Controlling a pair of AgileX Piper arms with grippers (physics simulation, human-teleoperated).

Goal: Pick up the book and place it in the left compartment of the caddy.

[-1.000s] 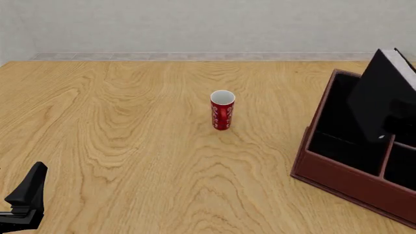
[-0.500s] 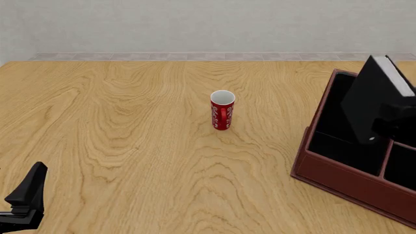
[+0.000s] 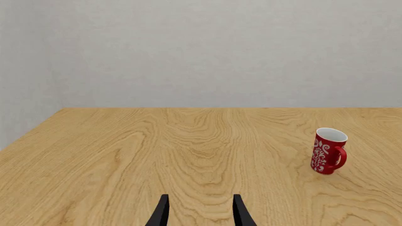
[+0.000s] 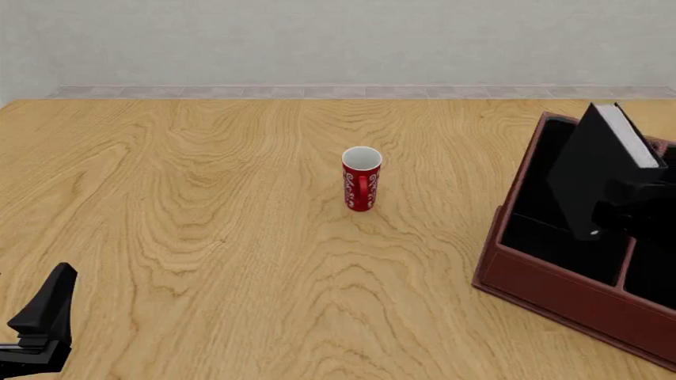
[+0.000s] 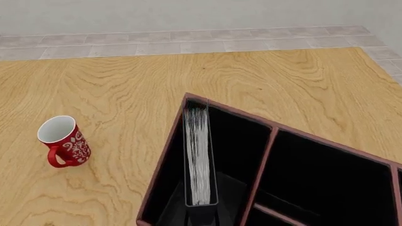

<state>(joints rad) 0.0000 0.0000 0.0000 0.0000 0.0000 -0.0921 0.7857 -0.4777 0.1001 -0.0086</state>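
A wide wooden table [image 4: 211,237] with pale honey-coloured boards and bold swirling grain fills most of the scene. Beyond the table's far edge runs a narrow strip of grey-beige tiled floor [image 4: 317,92], and behind that strip rises a plain, lightly textured off-white wall [image 4: 317,39]. A second wall of the same finish meets it at a corner to the table's left, and the light is soft and even.

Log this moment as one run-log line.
phase: placing | right tool: shut on book, tilted over left compartment of caddy | left tool: open, idle | mug: upright
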